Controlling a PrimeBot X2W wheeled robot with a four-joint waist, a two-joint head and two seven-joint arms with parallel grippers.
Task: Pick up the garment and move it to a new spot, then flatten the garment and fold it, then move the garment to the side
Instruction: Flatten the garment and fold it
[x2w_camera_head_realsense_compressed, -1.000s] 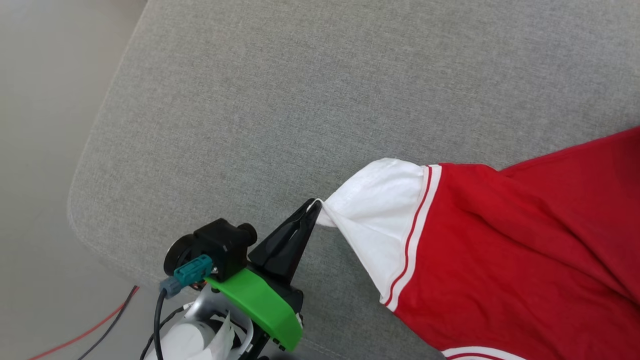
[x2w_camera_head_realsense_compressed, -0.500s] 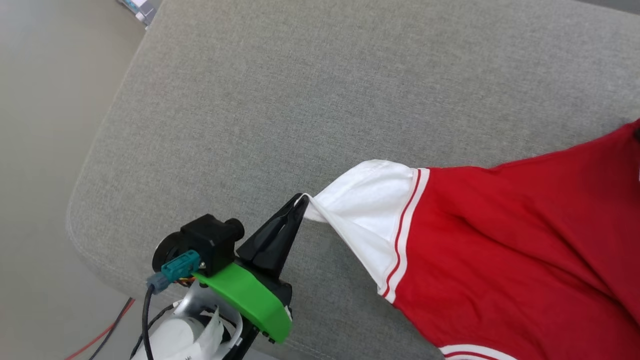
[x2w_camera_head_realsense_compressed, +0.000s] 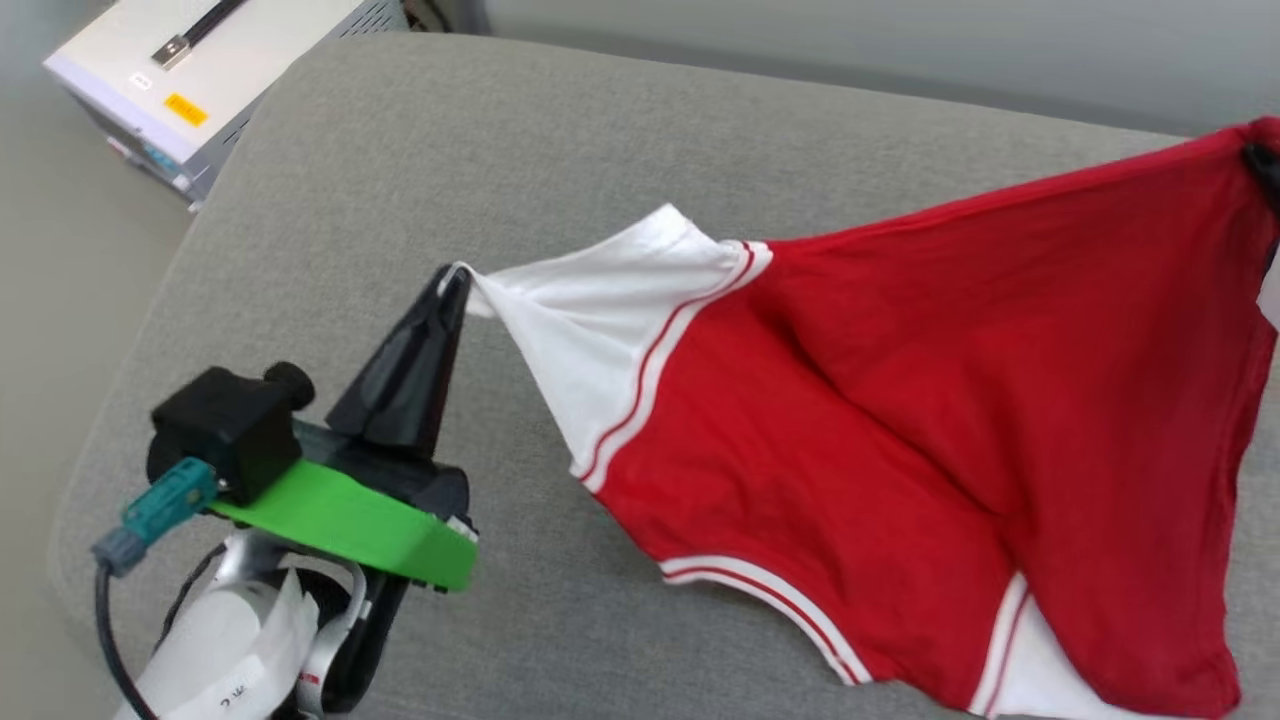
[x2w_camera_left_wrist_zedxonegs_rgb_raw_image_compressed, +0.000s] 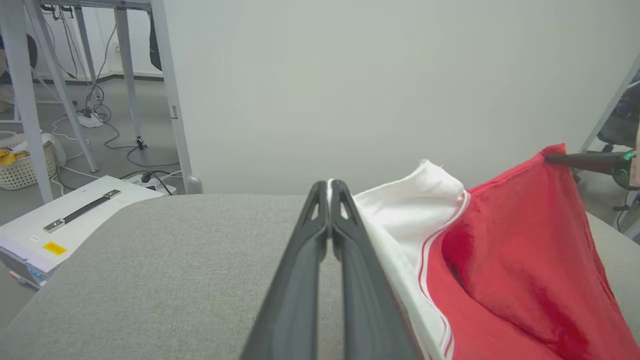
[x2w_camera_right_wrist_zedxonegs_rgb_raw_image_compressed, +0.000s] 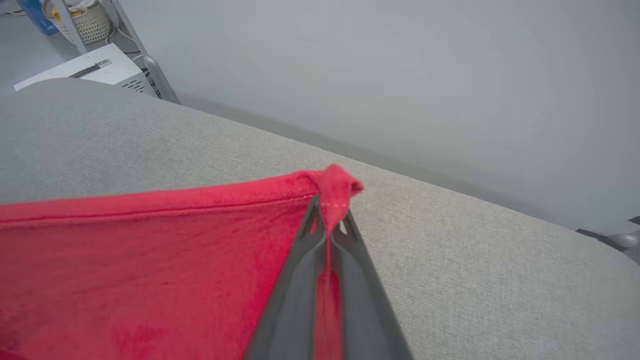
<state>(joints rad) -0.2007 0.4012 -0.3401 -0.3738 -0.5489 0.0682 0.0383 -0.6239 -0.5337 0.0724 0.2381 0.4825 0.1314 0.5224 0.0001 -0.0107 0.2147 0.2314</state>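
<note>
The garment (x2w_camera_head_realsense_compressed: 900, 400), a red jersey with white sleeves and red-white striped trim, hangs stretched above the grey cushion (x2w_camera_head_realsense_compressed: 420, 180). My left gripper (x2w_camera_head_realsense_compressed: 455, 280) is shut on the tip of a white sleeve (x2w_camera_left_wrist_zedxonegs_rgb_raw_image_compressed: 415, 205) at the left; its closed tips (x2w_camera_left_wrist_zedxonegs_rgb_raw_image_compressed: 329, 186) pinch the cloth in the left wrist view. At the far right edge of the head view, my right gripper (x2w_camera_head_realsense_compressed: 1262, 165) is shut on a red corner of the garment (x2w_camera_right_wrist_zedxonegs_rgb_raw_image_compressed: 150, 260); the red cloth bunches over its tips (x2w_camera_right_wrist_zedxonegs_rgb_raw_image_compressed: 330, 205). The lower hem and second sleeve sag toward the cushion.
A white box with a black handle (x2w_camera_head_realsense_compressed: 190, 70) stands on the floor beyond the cushion's far left corner. Metal table legs (x2w_camera_left_wrist_zedxonegs_rgb_raw_image_compressed: 170, 95), cables and a wicker basket (x2w_camera_left_wrist_zedxonegs_rgb_raw_image_compressed: 22, 167) lie further back. A plain wall rises behind the cushion.
The head camera has tilted up, bringing the white box into view. The right gripper has shut on the red corner, and the garment now hangs raised and stretched between both grippers.
</note>
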